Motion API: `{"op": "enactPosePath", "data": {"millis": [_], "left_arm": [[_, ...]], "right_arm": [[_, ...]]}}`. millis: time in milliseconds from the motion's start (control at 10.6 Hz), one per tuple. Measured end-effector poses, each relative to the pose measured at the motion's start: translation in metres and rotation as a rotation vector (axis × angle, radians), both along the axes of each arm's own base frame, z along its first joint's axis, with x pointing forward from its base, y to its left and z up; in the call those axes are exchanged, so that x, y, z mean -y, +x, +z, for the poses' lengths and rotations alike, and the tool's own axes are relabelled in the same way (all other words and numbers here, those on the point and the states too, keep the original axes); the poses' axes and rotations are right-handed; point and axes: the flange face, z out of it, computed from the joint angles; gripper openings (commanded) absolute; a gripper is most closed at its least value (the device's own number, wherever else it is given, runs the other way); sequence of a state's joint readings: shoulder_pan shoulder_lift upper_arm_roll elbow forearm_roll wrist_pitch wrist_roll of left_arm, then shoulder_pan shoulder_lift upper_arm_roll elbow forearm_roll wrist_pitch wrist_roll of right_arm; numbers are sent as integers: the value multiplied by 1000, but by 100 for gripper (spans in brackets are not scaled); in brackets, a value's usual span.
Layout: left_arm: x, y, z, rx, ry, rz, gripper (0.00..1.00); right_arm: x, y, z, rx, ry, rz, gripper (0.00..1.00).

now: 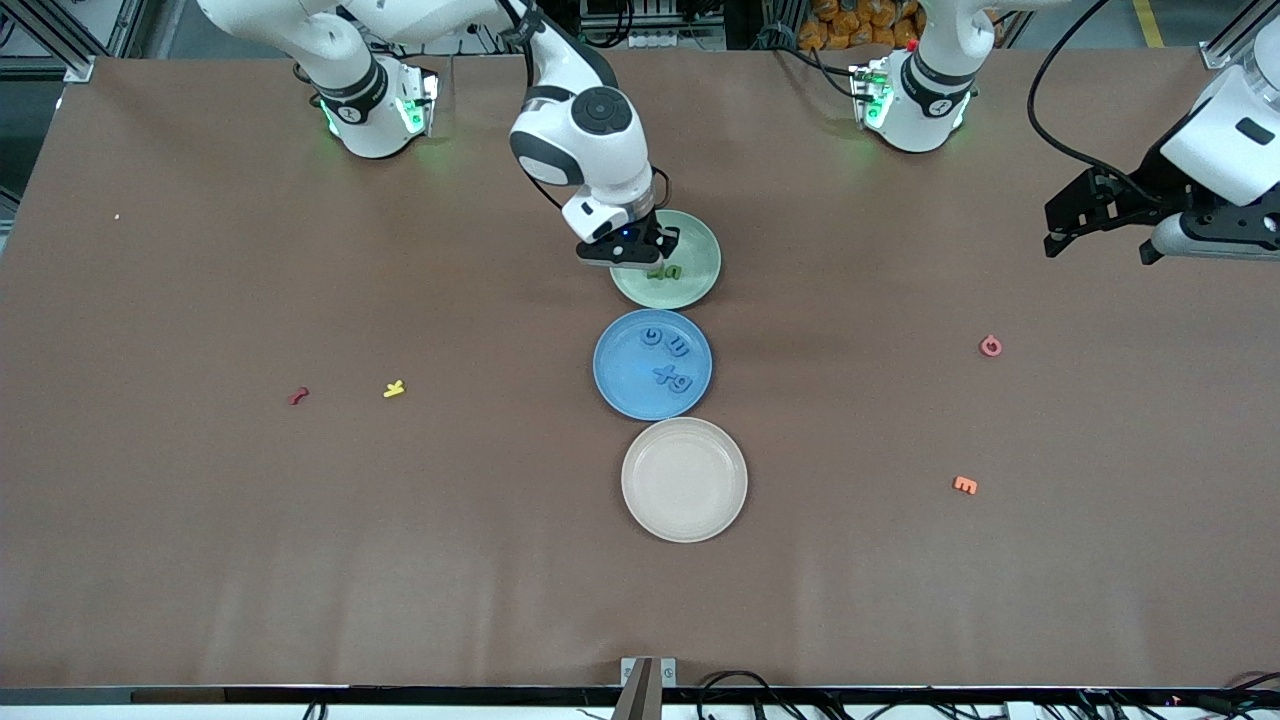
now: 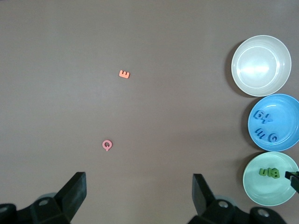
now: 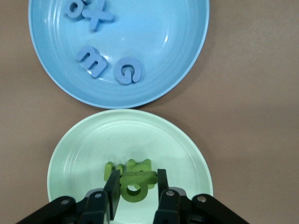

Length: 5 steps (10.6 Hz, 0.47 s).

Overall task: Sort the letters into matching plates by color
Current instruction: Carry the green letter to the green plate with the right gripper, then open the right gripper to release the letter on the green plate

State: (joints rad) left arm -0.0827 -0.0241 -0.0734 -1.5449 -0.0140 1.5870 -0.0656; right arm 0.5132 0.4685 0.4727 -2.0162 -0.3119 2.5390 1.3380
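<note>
The brown table [image 1: 400,560] carries three plates in a touching row near its middle. Taking the blue plate [image 1: 626,385] as the dial's centre in the front view, the mint green plate [image 1: 700,280] lies at twelve o'clock and the cream plate [image 1: 684,480] at six. A pink letter [image 1: 990,346] lies at three o'clock, an orange letter [image 1: 965,485] near four. A yellow letter [image 1: 394,389] and a dark red letter [image 1: 298,396] lie at nine.
</note>
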Motion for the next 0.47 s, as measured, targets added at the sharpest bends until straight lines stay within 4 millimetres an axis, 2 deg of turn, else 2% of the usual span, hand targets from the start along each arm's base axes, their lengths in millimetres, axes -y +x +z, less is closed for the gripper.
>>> {"op": "enactPosePath", "data": {"millis": [189, 473], "left_arm": [[0, 0, 0, 0, 0, 0, 100], [0, 0, 0, 0, 0, 0, 100]], "right_arm": [[-6, -6, -14, 5, -18, 2, 2], [-9, -11, -32, -7, -36, 12, 11]]}}
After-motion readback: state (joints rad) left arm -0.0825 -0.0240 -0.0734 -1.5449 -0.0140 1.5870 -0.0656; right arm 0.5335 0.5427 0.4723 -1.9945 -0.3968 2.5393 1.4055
